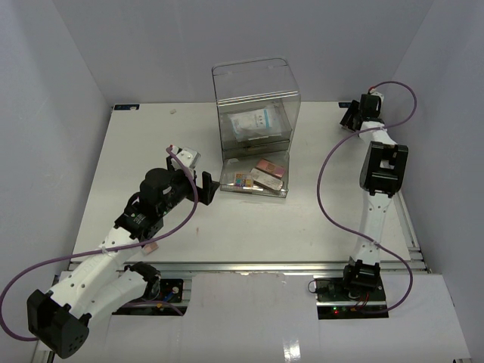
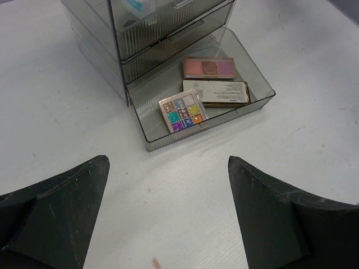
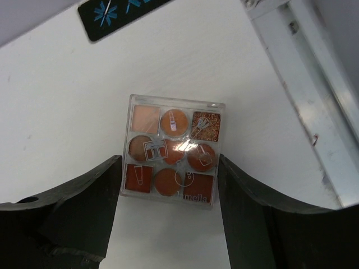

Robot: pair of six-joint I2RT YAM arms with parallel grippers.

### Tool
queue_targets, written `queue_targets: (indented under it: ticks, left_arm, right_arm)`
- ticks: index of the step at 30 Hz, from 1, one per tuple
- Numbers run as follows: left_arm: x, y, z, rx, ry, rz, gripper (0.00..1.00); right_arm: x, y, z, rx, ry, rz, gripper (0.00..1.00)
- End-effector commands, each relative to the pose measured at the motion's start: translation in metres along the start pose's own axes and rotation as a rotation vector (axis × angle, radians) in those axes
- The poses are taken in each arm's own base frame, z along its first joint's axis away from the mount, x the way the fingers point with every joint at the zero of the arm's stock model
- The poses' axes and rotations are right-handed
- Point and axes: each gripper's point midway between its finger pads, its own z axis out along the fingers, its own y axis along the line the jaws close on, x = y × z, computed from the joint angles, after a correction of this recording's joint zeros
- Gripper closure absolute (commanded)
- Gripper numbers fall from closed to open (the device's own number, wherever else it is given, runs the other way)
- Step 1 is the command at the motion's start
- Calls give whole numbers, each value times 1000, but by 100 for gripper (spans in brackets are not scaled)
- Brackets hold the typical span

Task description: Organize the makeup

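Note:
An orange-toned eyeshadow palette (image 3: 173,151) is held just over the white table at the far right corner. My right gripper (image 3: 168,159) has a finger against each side of it, shut on it. In the top view the right gripper (image 1: 352,115) hides this palette. The clear drawer box (image 1: 255,98) has its bottom drawer (image 2: 263,95) pulled out. That drawer holds a multicolour palette (image 2: 183,110), a pink palette (image 2: 209,67) and a label-side-up palette (image 2: 216,92). A pale-blue packet (image 1: 253,122) shows in an upper drawer. My left gripper (image 2: 168,162) hovers wide open before the drawer, with nothing between its fingers.
An aluminium rail (image 3: 314,84) runs along the table's right edge beside the right gripper. A black tag with blue marks (image 3: 112,14) sits by the back wall. White enclosure walls close in the table on three sides.

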Motion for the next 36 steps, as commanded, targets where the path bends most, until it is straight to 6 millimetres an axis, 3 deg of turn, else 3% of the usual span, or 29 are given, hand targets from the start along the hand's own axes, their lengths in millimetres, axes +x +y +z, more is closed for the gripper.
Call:
queue_targets:
  ticks: [1, 3, 4, 6, 10, 14, 20, 26, 32, 36]
  left_arm:
    - [0, 2, 0, -3, -11, 7, 2]
    - [-2, 2, -1, -3, -16, 7, 2]
    - [-2, 2, -1, -2, -17, 6, 2]
    - [-3, 3, -2, -4, -19, 4, 2]
    - [-3, 3, -2, -5, -22, 4, 2]
    - [-4, 4, -2, -9, -24, 5, 2]
    - [-4, 5, -2, -14, -24, 5, 2]
    - [-3, 4, -2, -9, -21, 4, 2]
    - [-2, 5, -1, -12, -20, 4, 2]
    - [0, 7, 0, -17, -14, 4, 2]
  right_arm:
    - [21, 23, -43, -131, 73, 2, 74]
    - [16, 31, -69, -188, 53, -3, 77]
    - [4, 35, -89, -216, 18, -11, 78]
    - [22, 34, -107, -246, 46, -26, 80]
    - [32, 38, -149, -317, 49, -59, 82]
    - [66, 36, -177, -371, 109, -89, 83]
    - [98, 46, -231, -539, 153, -201, 84]
    - [109, 75, -303, -767, 96, -420, 84]
    - [129, 134, -367, -964, -44, -718, 80]
    - [141, 166, -379, -1032, -61, -808, 75]
